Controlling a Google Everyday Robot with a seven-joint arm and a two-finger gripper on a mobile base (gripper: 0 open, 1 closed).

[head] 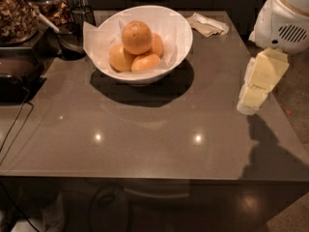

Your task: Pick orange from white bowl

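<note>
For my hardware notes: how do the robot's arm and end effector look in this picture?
The end effector, at the right edge of the table, is pale yellow and blocky, with angular segments. The arm housing above it is white and rounded, with a slotted vent and a thin tan stripe. No cables show on it.

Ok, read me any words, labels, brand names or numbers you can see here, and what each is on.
No text can be read.
The bowl, orange and table carry no print.
The gripper, at the table's right edge, shows no label.
The containers at top left are too blurred to tell.
</note>
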